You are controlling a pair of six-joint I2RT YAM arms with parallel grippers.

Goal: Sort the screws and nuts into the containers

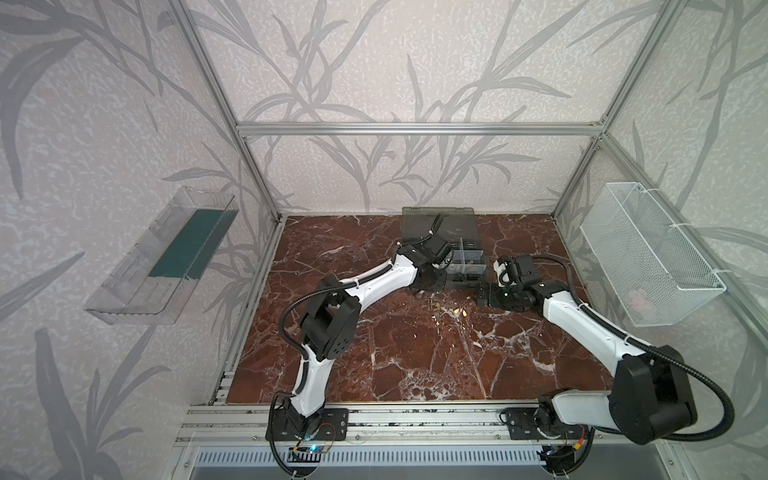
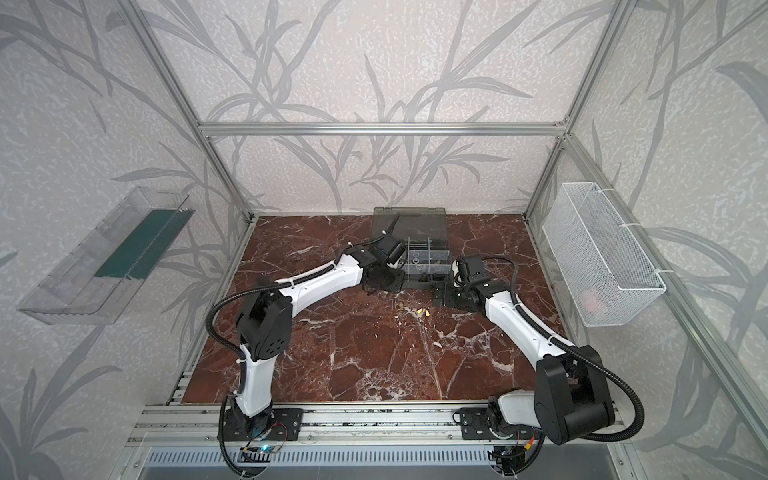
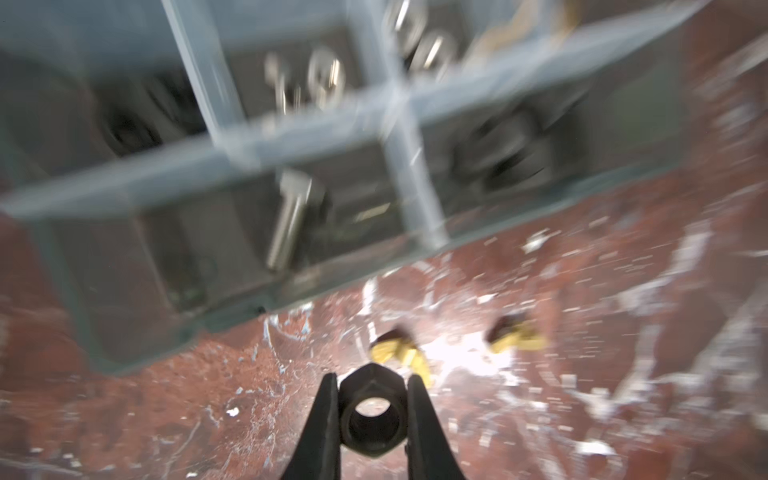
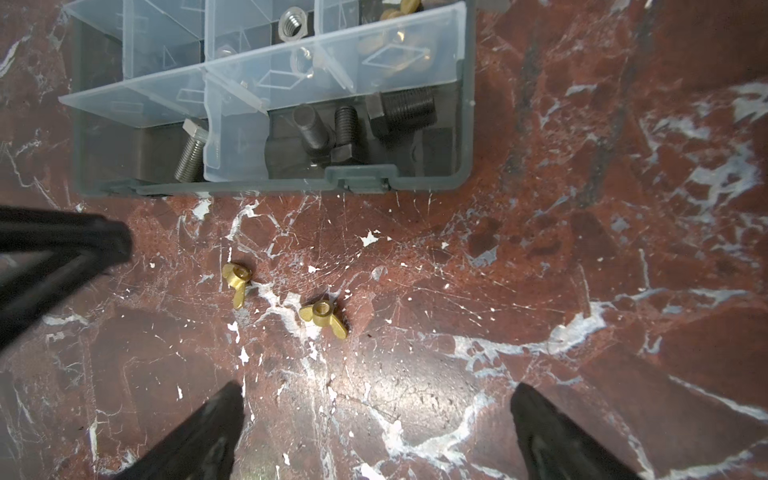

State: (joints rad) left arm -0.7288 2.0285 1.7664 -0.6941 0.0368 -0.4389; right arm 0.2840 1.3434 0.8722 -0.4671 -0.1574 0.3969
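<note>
Inspector: Grippers first. How did they stand?

Operator: The left gripper was pinching a black nut across its flats, with the bore turned toward the wrist camera. The right gripper had its fingers spread wide, with nothing between them.

Inspector: And where, reckoned from the case?

Operator: Both were off the latch side of the case, over the table. The left gripper and its black nut were close to that wall, outside the compartments. That view was blurred, so I could not tell whether the nut was touching the table.

Inspector: What lay loose?

Operator: One wing nut and a second wing nut, both brass. They lay on the table near the latch side, clear of the wall and apart from each other. They were between the case and the right gripper.

Inspector: Inside the case?

Operator: A silver screw lay in a compartment against the latch wall. The next compartment along that wall held three black screws, one thicker than the others. In the row behind, a silver nut sat in one compartment. The one beside it held brass pieces, partly hidden by a divider.

Inspector: The lid?

Operator: In both top views the lid was folded open on the side of the case opposite the latch.
</note>
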